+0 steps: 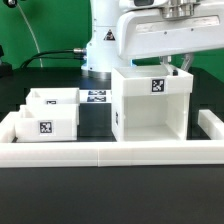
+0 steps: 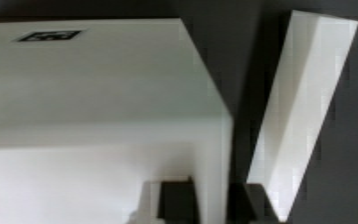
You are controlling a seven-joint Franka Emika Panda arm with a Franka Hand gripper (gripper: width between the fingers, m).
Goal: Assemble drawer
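The large white drawer box (image 1: pixel 150 105) stands at the exterior view's right, with a square tag (image 1: pixel 158 85) near its top. Two smaller white trays (image 1: pixel 45 122) (image 1: pixel 57 98) stand one behind the other at the left. My gripper (image 1: pixel 181 67) reaches down onto the box's top right edge. In the wrist view the box's broad white face (image 2: pixel 96 100) carries a tag (image 2: pixel 48 37). My gripper (image 2: pixel 215 205) has one dark finger (image 2: pixel 172 202) on each side of the box's white wall edge, and that wall fills the gap between them.
The low white wall (image 1: pixel 110 152) borders the table at the front and at the right (image 1: pixel 210 125). It also shows as a white slab beside the box in the wrist view (image 2: pixel 300 100). The marker board (image 1: pixel 97 97) lies behind the trays. The robot base (image 1: pixel 105 40) stands at the back.
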